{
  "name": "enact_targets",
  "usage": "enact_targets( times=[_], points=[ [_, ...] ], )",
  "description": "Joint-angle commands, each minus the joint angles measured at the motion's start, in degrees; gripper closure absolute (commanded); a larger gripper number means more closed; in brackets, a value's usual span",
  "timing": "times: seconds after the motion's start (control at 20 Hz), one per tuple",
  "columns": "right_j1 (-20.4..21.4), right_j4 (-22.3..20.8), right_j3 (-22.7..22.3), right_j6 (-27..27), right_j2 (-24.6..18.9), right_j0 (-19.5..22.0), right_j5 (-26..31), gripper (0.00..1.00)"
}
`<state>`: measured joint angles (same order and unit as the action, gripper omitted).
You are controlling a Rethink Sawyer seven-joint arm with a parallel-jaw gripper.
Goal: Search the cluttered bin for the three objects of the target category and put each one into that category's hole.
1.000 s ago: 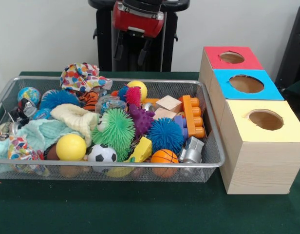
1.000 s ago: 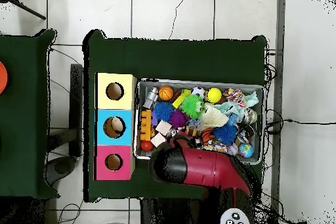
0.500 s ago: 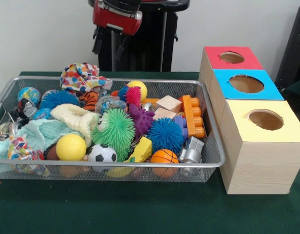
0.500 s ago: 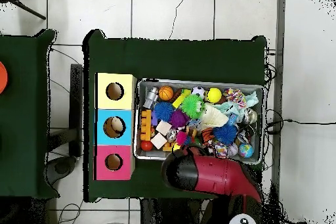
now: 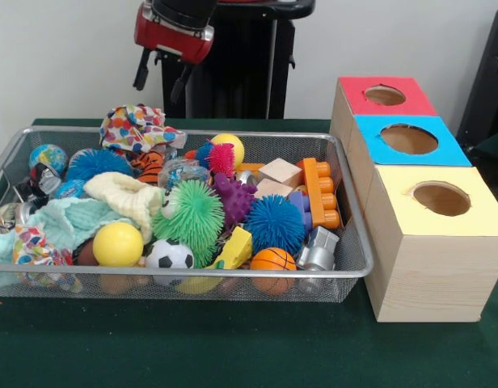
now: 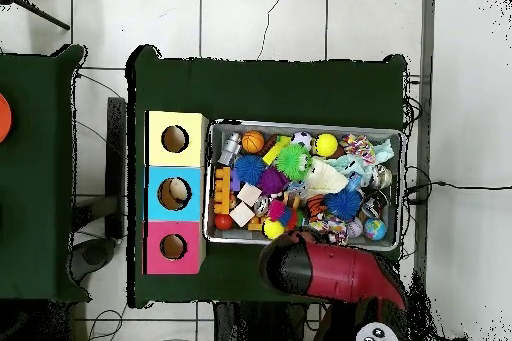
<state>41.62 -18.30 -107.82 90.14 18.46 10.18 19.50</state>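
The wire-mesh bin (image 5: 192, 276) is full of toys; it also shows in the overhead view (image 6: 300, 124). A white cloth with bright patches (image 5: 136, 125) lies heaped on its far rim. A second printed cloth (image 5: 35, 246) lies at the near left corner. A mint cloth (image 5: 67, 220) and a cream cloth (image 5: 128, 198) lie between them. My gripper (image 5: 162, 82) is open and empty, high above the far rim, just above and right of the heaped printed cloth. The yellow panel's round hole (image 5: 441, 198) is on the nearest box, right of the bin; it also shows in the overhead view (image 6: 175, 138).
The blue-panelled box (image 5: 407, 139) and red-panelled box (image 5: 385, 95) stand behind the yellow one. Spiky balls (image 5: 192, 214), smooth balls (image 5: 117, 244), wooden blocks (image 5: 280, 171) and an orange brick (image 5: 322, 192) fill the bin. The black pedestal (image 5: 233, 73) stands behind the bin.
My gripper has moved left and up in the front view. In the overhead view the red arm has drawn back off the bin's edge toward the robot's base.
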Motion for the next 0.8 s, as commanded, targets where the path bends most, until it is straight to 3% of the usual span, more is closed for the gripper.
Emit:
enact_targets(
  times=[0.05, 0.6, 0.8],
  points=[
    [-5.99, -2.76, 2.98, 8.78, -0.55, 2.67, -8.39, 0.0],
    [-13.52, -0.01, 4.99, 10.78, 4.66, 0.14, -18.83, 0.0],
    [-15.79, 1.42, 5.4, 10.66, 5.32, -0.22, -20.1, 0.0]
  ],
)
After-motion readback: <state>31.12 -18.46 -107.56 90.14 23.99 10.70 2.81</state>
